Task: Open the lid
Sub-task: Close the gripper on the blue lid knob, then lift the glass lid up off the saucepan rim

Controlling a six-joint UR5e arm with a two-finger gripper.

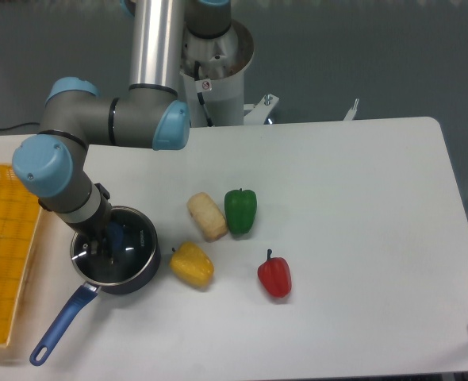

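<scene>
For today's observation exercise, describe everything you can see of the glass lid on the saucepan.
The lid is a round disc of clear glass with a thin metal rim and a blue knob at its centre. It lies flat on the dark blue saucepan, covering it rim to rim, at the table's left side beside the yellow tray. Light glints on the glass. The tool reaches down onto the knob; whether it has gripped the knob cannot be made out.
</scene>
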